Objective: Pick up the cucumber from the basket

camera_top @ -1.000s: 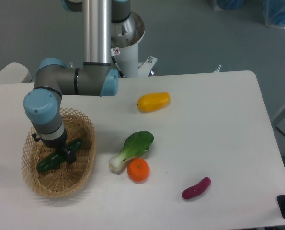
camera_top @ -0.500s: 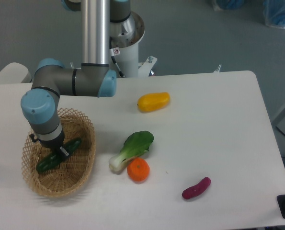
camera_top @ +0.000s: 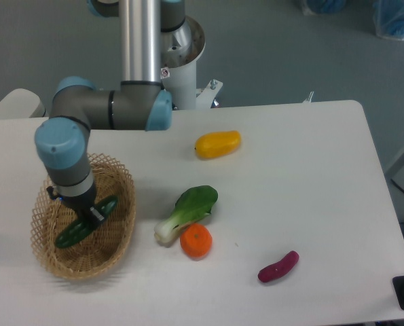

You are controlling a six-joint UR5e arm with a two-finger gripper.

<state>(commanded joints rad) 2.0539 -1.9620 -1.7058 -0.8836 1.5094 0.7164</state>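
The dark green cucumber (camera_top: 72,233) is over the inside of the tan wicker basket (camera_top: 113,248) at the table's left, slanting from lower left to upper right. My gripper (camera_top: 92,216) comes down from above onto the cucumber's middle and is shut on it. The arm's wrist hides the fingers and part of the cucumber. I cannot tell whether the cucumber still touches the basket floor.
A bok choy (camera_top: 187,212) and an orange (camera_top: 195,240) lie just right of the basket. A yellow mango-like fruit (camera_top: 217,144) is farther back, and a purple sweet potato (camera_top: 278,266) is near the front right.
The gripper and cucumber have hardly moved within the basket since half a second ago. The cucumber stays in the grip.
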